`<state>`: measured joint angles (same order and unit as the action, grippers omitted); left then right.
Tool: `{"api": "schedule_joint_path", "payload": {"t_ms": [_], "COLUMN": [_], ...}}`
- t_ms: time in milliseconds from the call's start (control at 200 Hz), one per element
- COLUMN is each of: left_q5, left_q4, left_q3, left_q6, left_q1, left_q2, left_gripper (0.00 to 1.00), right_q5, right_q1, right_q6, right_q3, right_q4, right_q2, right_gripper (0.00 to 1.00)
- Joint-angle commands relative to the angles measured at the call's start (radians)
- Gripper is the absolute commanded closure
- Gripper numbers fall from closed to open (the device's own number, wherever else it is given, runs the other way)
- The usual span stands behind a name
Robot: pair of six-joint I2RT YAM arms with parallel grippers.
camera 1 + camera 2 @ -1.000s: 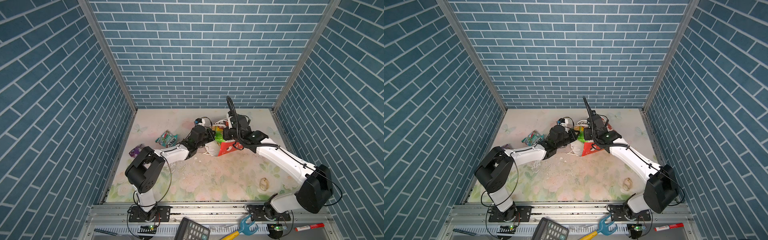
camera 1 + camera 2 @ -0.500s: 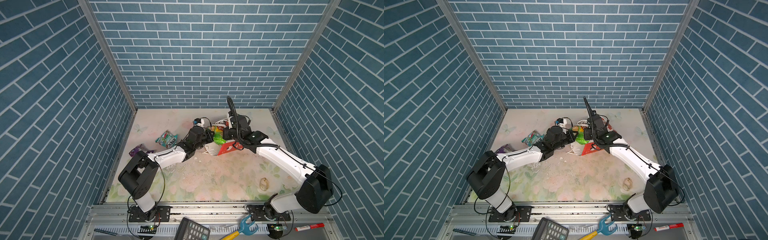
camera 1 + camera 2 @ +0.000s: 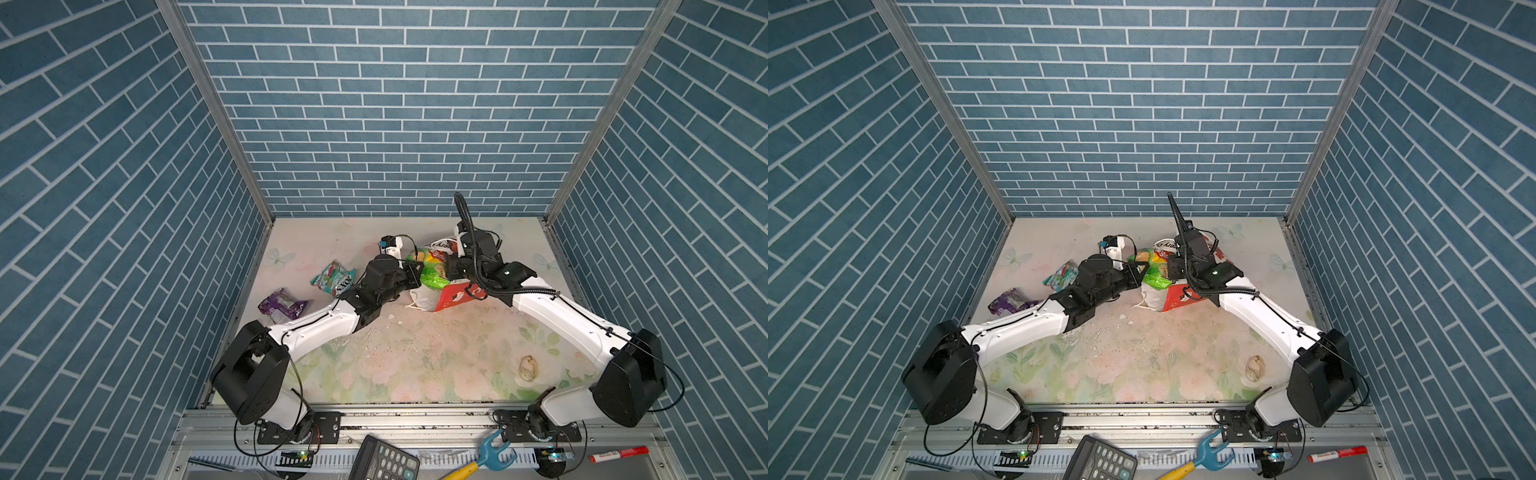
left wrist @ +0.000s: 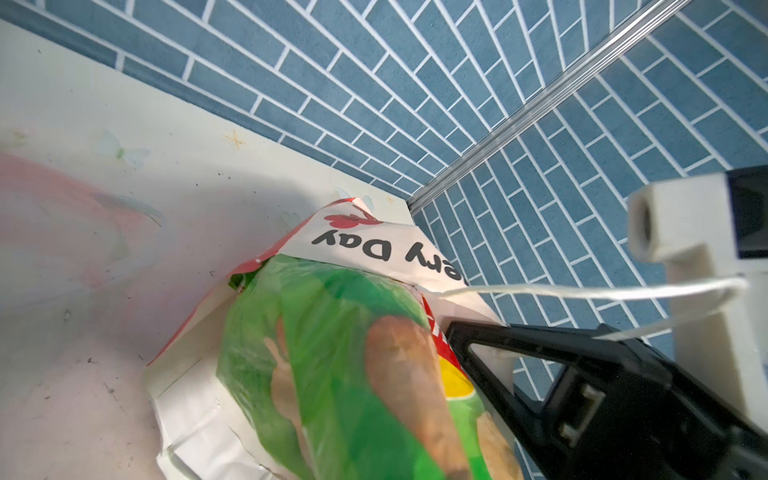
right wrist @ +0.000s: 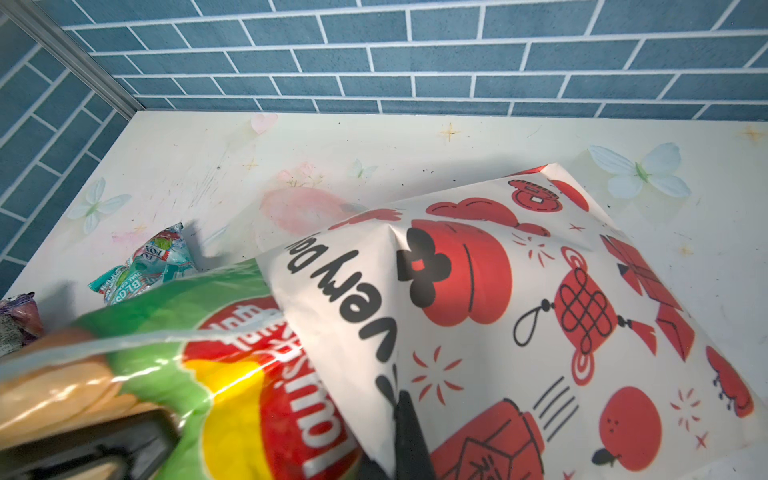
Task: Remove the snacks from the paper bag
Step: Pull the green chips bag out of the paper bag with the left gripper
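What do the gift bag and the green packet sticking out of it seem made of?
The gift bag is probably matte printed paper; it holds sharp creases. The green snack packet is likely thin glossy plastic film; it crinkles and shows glare streaks.

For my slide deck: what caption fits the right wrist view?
A green snack packet protrudes from the red-printed paper bag, a teal FOX'S packet lying on the table beyond.

In both top views the tools' tips are hidden: the left tool (image 3: 417, 272) behind the green packet (image 3: 432, 276), the right tool (image 3: 452, 271) behind the rim of the paper bag (image 3: 455, 296). Past them the bag's inside cannot be seen. The right wrist view's edge cuts off the purple packet (image 5: 16, 320).
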<state>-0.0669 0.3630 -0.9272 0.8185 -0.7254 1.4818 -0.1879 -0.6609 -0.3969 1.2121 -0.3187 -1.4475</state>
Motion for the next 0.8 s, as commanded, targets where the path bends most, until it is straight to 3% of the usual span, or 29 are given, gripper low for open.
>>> {"api": "schedule_joint_path", "payload": {"t_ms": [0, 415, 795], "left_q5": [0.059, 0.131, 0.273], "left_q4": [0.021, -0.006, -0.079], "left_q3": [0.016, 0.072, 0.103], "left_q6": [-0.048, -0.098, -0.191], "left_q1": [-0.004, -0.003, 0.01], "left_q2": [-0.05, -0.184, -0.331], "left_gripper": [1.0, 1.0, 1.0], "right_q5": [-0.008, -0.018, -0.03], "right_q1": [-0.002, -0.003, -0.002], "right_q6": [-0.048, -0.056, -0.074], "right_q3": [-0.016, -0.025, -0.044], "right_q4": [0.001, -0.011, -0.016], "right_q2": [0.024, 0.038, 0.057], "right_gripper": [1.0, 1.0, 1.0]}}
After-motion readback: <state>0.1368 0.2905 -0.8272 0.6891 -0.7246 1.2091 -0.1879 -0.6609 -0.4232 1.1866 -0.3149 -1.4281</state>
